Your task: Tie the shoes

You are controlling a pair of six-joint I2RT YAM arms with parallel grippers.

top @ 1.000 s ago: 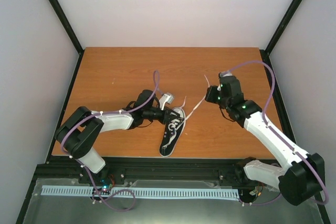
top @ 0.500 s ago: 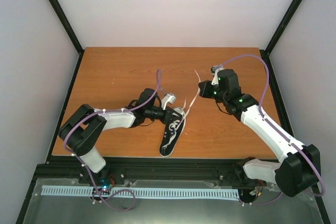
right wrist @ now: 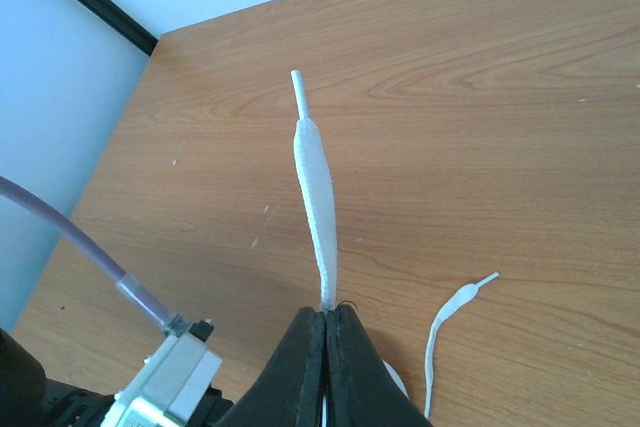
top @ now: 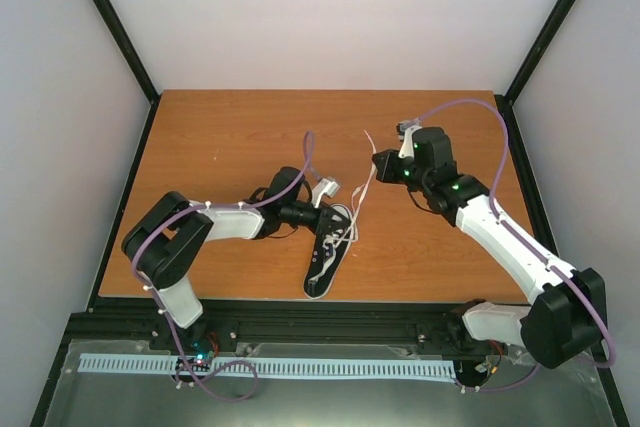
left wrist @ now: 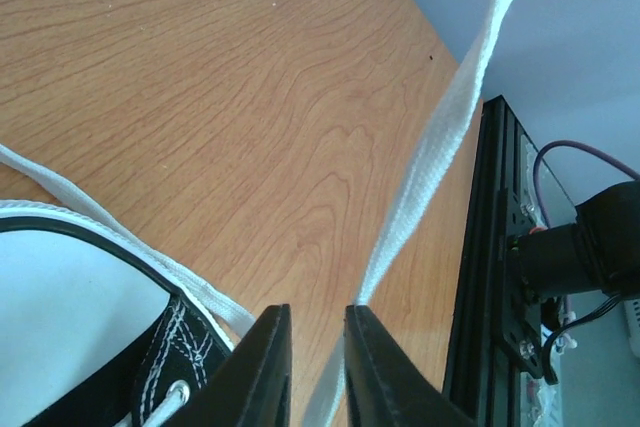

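Note:
The black sneaker (top: 325, 257) with a white toe cap lies on the table, heel toward the near edge. My right gripper (top: 381, 163) hangs beyond and to the right of it, shut on one white lace (right wrist: 315, 187). That lace's tip sticks out past the fingers, and the rest runs taut back to the shoe. My left gripper (top: 336, 215) is at the shoe's toe end. Its jaws stand slightly apart around the same taut lace (left wrist: 440, 137), which rests loose against the right finger (left wrist: 375, 362). The other lace (right wrist: 445, 322) lies slack on the wood.
The wooden table (top: 220, 147) is bounded by black frame posts and white walls. A black rail (left wrist: 495, 277) runs along its right edge in the left wrist view. The left wrist's camera block (right wrist: 165, 382) shows to the left of the right gripper.
My right gripper has carried its lace leftward and away from the near edge. My left gripper's jaws have parted, loosening on the lace, and that arm has edged right.

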